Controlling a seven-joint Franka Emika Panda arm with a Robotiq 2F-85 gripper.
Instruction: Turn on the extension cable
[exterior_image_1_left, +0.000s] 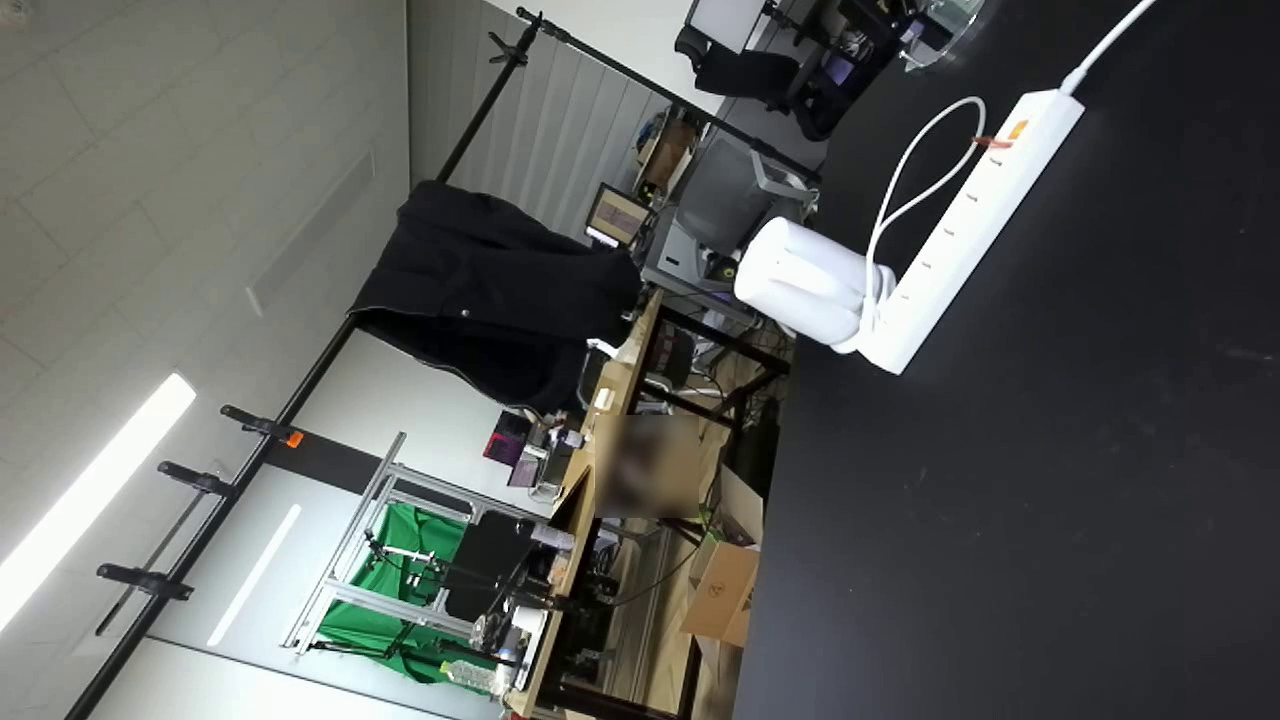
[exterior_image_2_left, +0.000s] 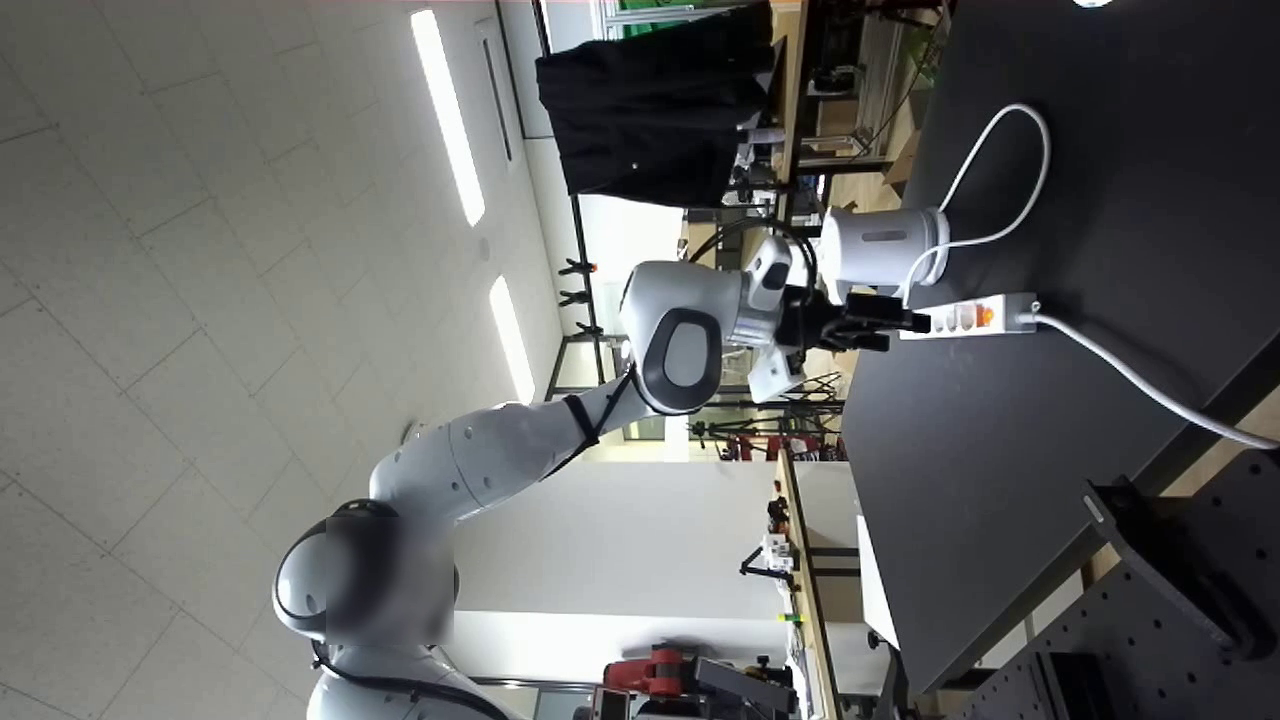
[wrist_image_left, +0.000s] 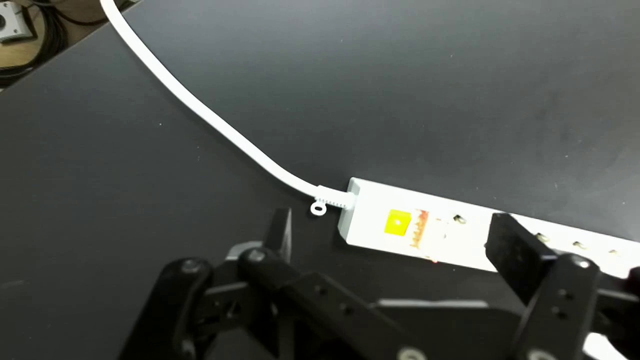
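The extension cable is a long white power strip lying on the dark table, in both exterior views and in the wrist view. Its small switch looks orange in an exterior view and bright yellow in the wrist view. A reddish mark lies beside the switch. My gripper is open and empty. In the wrist view its fingers appear on either side of the switch end, and the right finger hides part of the strip. In an exterior view the gripper is above the strip and overlaps its far part.
A rounded white appliance stands beside the strip's far end. Its thin cord loops over the table. A thick white cord runs from the strip's switch end off the table edge.
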